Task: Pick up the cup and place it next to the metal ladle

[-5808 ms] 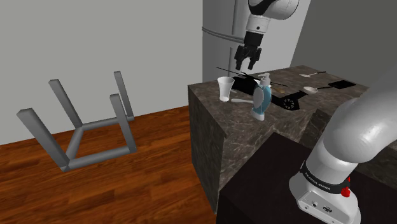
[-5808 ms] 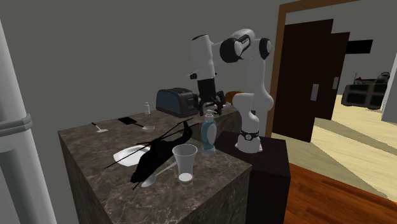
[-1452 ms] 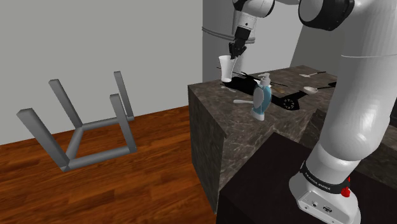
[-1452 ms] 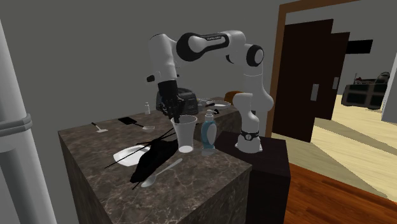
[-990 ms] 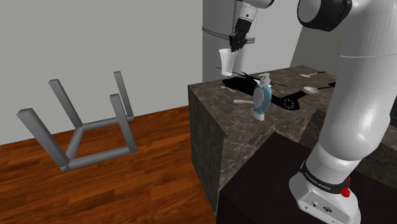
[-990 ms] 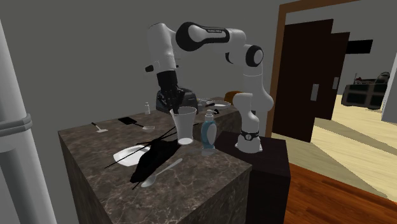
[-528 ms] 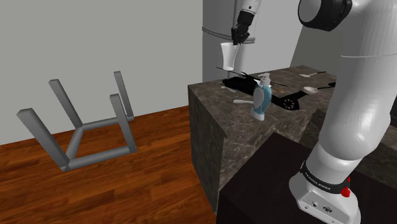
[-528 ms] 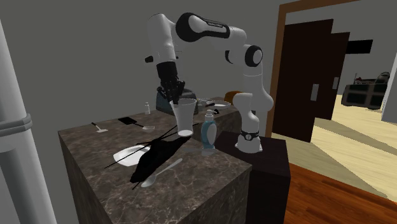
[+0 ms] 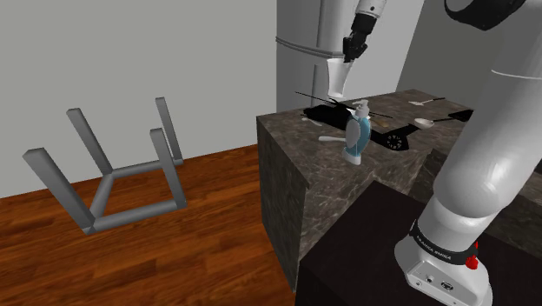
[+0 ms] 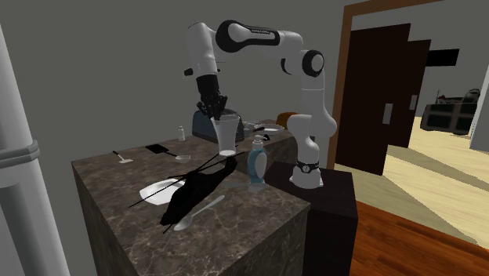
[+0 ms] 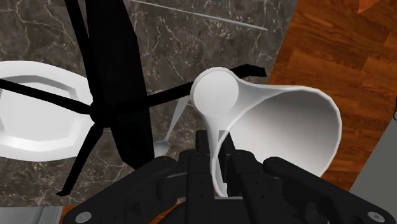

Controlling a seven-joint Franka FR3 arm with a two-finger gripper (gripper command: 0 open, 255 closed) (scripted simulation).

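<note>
Pincer [image 11: 218, 158] clasps the empty white cup [image 11: 280, 121] by its rim above the counter [image 11: 191, 38].

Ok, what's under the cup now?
Black helicopter on the counter, well clear below. The cup itself hides part of a rotor blade and the counter edge.

White, rounded arm links [image 10: 258, 33] are seen, broken up by dark joints [image 10: 314, 63]. A dark band [image 9: 441, 247] with small white lettering is wrapped round the base, a red mark [image 9: 473, 259] beside it. The gripper [image 11: 216, 153] is rendered all black, with grey screws [image 11: 83, 217] set in its housing.
</note>
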